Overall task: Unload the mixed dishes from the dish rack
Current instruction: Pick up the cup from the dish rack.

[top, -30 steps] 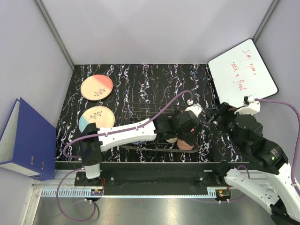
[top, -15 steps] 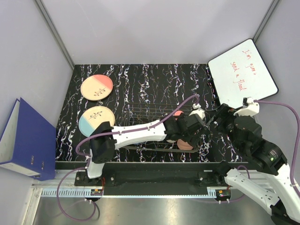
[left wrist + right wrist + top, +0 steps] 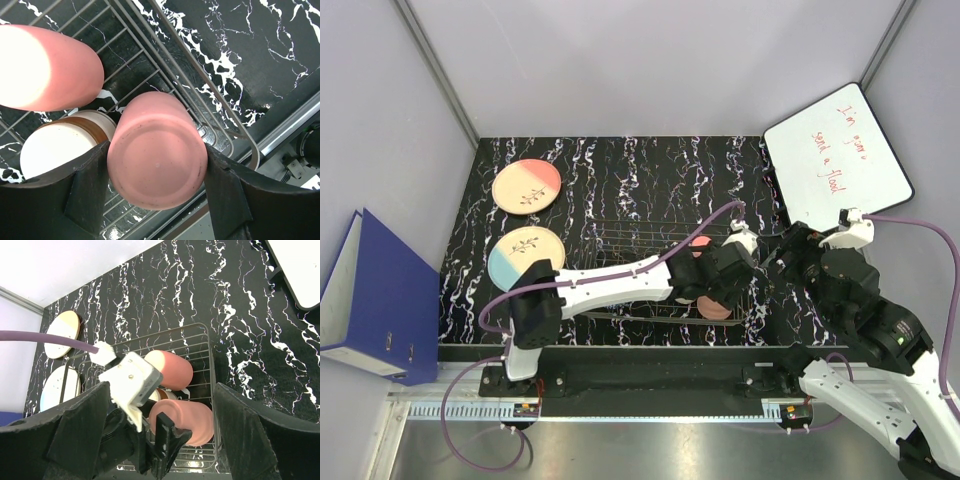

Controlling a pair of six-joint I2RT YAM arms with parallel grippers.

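The dish rack [image 3: 638,243] sits mid-table. My left gripper [image 3: 722,283] reaches over its near right corner and is shut on a pink cup [image 3: 157,165] lying on its side, one finger [image 3: 85,190] on each flank. That cup also shows in the top view [image 3: 718,307] and in the right wrist view [image 3: 192,420]. A second pink cup [image 3: 45,70] and a cream cup with a brown band [image 3: 62,147] lie beside it in the rack. My right gripper [image 3: 161,390] is open and empty, above the rack's right end. The patterned bowl is out of view.
A pink/cream plate [image 3: 527,186] and a light blue/cream plate [image 3: 525,253] lie on the black marbled table left of the rack. A whiteboard [image 3: 838,155] leans at the back right. A blue binder [image 3: 375,295] stands off the table's left edge.
My left gripper has moved down a little and closed on the pink cup. The right arm has barely moved.
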